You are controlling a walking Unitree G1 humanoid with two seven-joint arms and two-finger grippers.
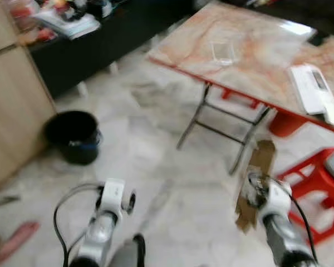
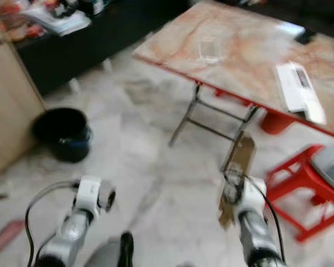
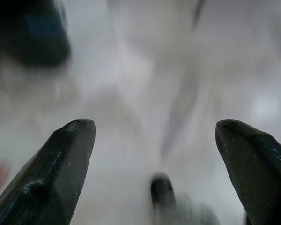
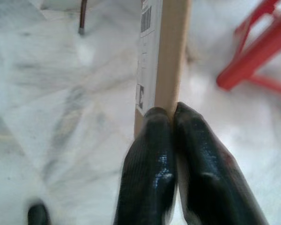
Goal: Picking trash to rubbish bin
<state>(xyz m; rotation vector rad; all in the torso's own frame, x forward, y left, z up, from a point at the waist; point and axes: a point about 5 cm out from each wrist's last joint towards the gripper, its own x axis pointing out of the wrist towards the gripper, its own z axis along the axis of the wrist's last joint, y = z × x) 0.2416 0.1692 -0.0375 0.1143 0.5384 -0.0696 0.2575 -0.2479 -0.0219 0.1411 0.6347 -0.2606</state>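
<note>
Motion blur is smearing both eye views, so the clutter (image 1: 67, 16) on the dark counter is staying unreadable. In the right wrist view the cardboard piece (image 4: 161, 56) is running off the frame's edge beyond the fingertips, its barcode label too small to read. Ahead of the left gripper (image 3: 154, 136), the black bin (image 3: 30, 33) is blurring into a dark, edge-cropped mass.

A pale marble floor (image 1: 156, 183) runs under a folding table (image 1: 250, 50) with a marbled top. A red stool (image 1: 314, 183) stands beside it; a wooden cabinet (image 1: 11, 105) lines the left.
</note>
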